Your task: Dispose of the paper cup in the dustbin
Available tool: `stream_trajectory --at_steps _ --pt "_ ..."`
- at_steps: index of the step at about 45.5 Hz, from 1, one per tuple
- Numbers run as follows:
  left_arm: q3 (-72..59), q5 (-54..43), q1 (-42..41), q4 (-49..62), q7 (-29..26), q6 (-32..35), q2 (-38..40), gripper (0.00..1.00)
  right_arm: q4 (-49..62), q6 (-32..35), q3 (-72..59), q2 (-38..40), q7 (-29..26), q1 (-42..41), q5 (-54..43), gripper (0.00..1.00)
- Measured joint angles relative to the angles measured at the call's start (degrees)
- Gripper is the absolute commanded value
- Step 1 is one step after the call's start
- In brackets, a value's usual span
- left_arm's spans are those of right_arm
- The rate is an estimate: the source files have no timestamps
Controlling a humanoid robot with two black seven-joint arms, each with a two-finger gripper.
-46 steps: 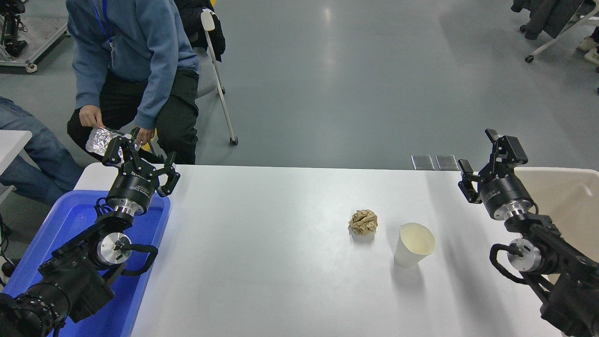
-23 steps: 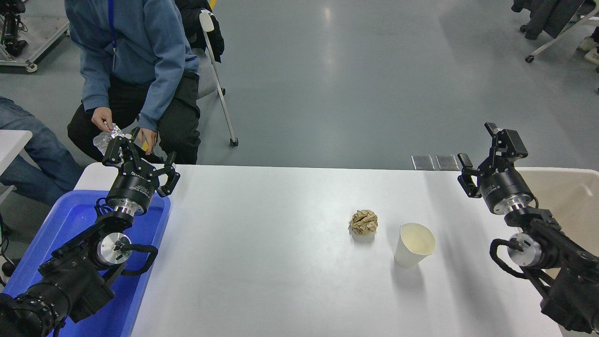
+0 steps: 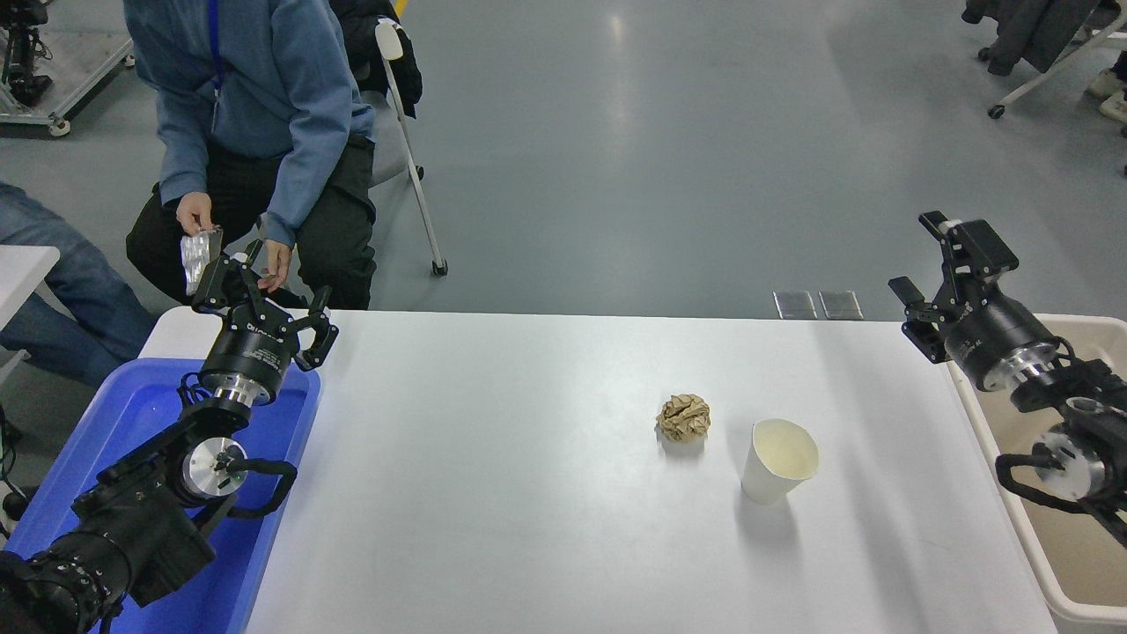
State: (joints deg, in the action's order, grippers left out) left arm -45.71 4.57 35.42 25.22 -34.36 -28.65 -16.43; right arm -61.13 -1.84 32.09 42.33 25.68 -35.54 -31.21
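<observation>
Fingers of the right gripper (image 3: 929,264) stand spread apart with nothing between them, raised above the far end of the dustbin (image 3: 1057,608) and aimed toward the far side. Spread like that, they look ready to take the paper cup (image 3: 780,460) from the side, though nothing is being gripped now.

Relative to the paper cup: it stands upright on the white tabletop (image 3: 528,493), mouth up and cream inside showing, free of any contact. The right gripper is well apart from it, off to the cup's right and farther from the camera, so the fingers would need to come back toward the near side and leftward to reach it. The dustbin sits off the tabletop's edge to the cup's right, probably so a short carry ends over its open top. A crumpled brown paper ball (image 3: 683,416) lies just to the cup's left, slightly beyond it, not touching.

The left gripper (image 3: 264,295) is parked far to the cup's left, over a blue tub (image 3: 88,440), fingers spread and empty.
</observation>
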Motion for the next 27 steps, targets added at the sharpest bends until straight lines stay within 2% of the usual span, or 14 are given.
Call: stream_trajectory --at_steps 15,27 --pt "0.0 0.0 0.0 0.0 0.0 0.0 0.0 1.0 -9.1 1.3 -10.5 8.5 -2.9 -4.9 -21.8 1.0" --pt "0.0 0.0 0.0 0.0 0.0 0.0 0.0 1.0 -12.3 2.5 -28.6 10.7 -3.7 -15.6 -35.6 1.0"
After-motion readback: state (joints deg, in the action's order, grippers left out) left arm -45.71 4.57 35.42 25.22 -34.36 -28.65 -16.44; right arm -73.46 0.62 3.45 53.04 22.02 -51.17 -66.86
